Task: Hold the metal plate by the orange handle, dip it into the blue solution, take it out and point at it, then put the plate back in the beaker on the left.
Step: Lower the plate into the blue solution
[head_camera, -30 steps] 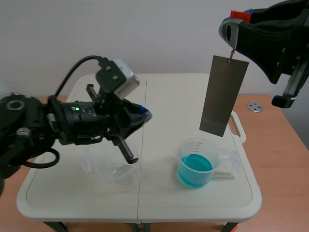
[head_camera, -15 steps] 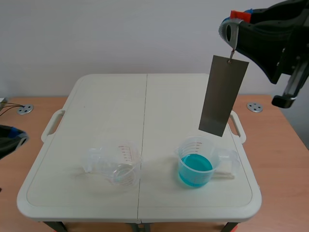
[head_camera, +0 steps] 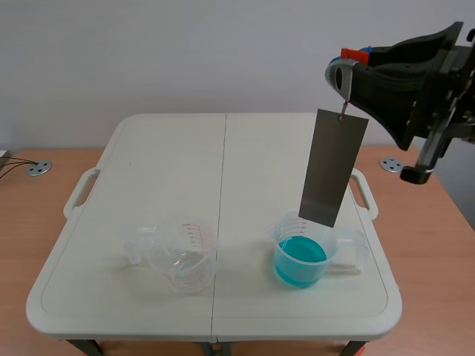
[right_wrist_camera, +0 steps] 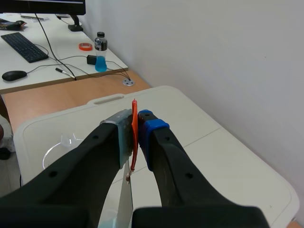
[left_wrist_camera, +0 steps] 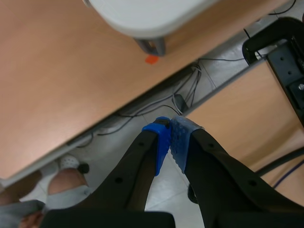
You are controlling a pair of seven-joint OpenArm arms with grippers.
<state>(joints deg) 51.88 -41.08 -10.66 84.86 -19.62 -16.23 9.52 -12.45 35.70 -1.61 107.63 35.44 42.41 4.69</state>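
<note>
The metal plate (head_camera: 332, 169) has sunk toward the beaker of blue solution (head_camera: 300, 259), its lower edge now just above the mouth, its long axis near vertical, hung from the orange handle (right_wrist_camera: 134, 142) clenched in the right claw (head_camera: 343, 70) overhead; the left claw (left_wrist_camera: 170, 142), clenched empty, has left the table (head_camera: 171, 163), opening room around the beaker

Office lab: beaker (head_camera: 300, 261), keyboard (right_wrist_camera: 26, 46), desk (right_wrist_camera: 50, 78).
</note>
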